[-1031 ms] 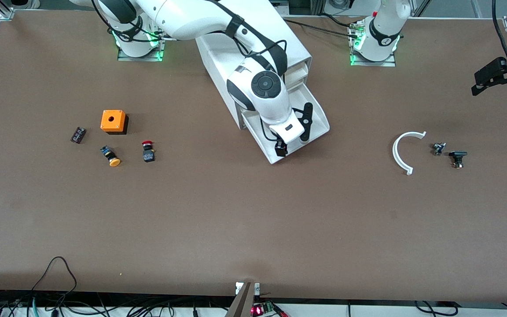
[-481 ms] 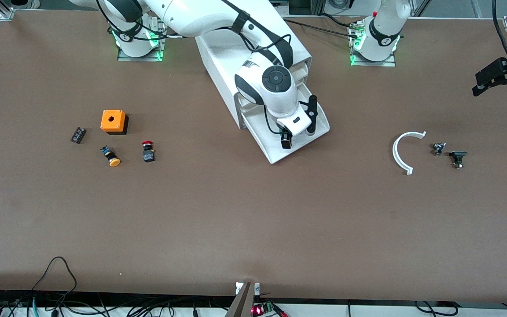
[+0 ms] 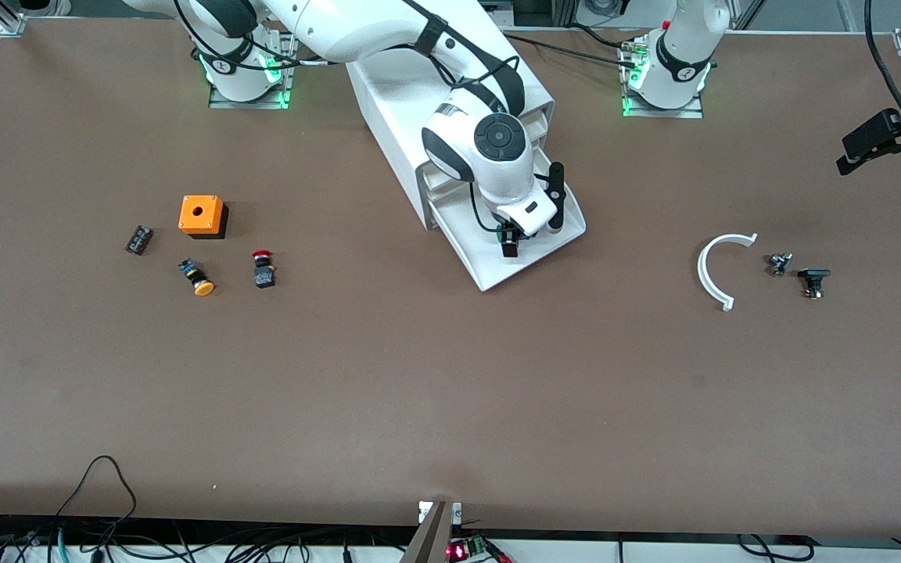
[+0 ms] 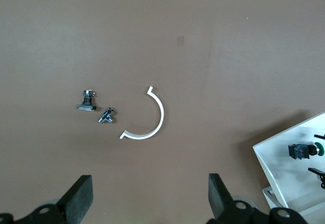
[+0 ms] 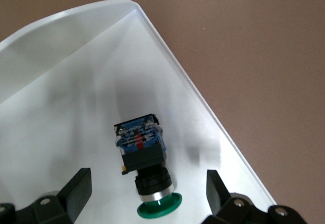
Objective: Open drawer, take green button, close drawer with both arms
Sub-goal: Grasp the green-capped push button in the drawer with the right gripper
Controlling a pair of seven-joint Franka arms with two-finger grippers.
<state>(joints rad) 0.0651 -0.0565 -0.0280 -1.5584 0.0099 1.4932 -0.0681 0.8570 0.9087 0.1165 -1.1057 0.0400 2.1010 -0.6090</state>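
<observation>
The right gripper (image 3: 530, 233) is hanging wide open over the pulled-out drawer (image 3: 489, 270), where the button (image 5: 144, 165) is lying on its side, untouched. The left gripper (image 3: 888, 141) is waiting wide open above the table's (image 3: 450, 391) left-arm end.

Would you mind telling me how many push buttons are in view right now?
3. The green-capped button lies in the open drawer, under the right hand. The red-capped button and yellow-capped button sit beside each other toward the right arm's end. Closed drawers may hide more.
</observation>
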